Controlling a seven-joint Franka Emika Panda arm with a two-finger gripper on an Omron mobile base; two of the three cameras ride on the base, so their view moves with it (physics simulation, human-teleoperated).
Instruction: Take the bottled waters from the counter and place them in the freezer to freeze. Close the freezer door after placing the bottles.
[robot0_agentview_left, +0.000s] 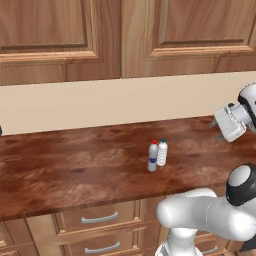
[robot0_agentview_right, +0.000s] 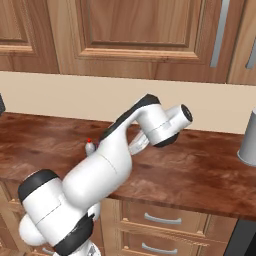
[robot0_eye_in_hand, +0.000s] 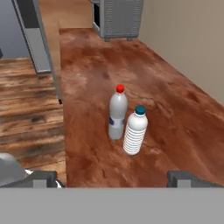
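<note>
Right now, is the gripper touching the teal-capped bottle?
Apart. The hand view shows the open gripper short of the teal-capped bottle, with bare counter between them.

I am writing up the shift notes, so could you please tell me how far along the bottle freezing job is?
Nothing looks done yet: the red-capped clear plastic bottle and the teal-capped white plastic bottle both stand upright, close together, on the dark reddish-brown wooden counter. In hand: the open two-finger gripper faces them, holding nothing. Left: carrying both to the freezer and closing its door.
</note>
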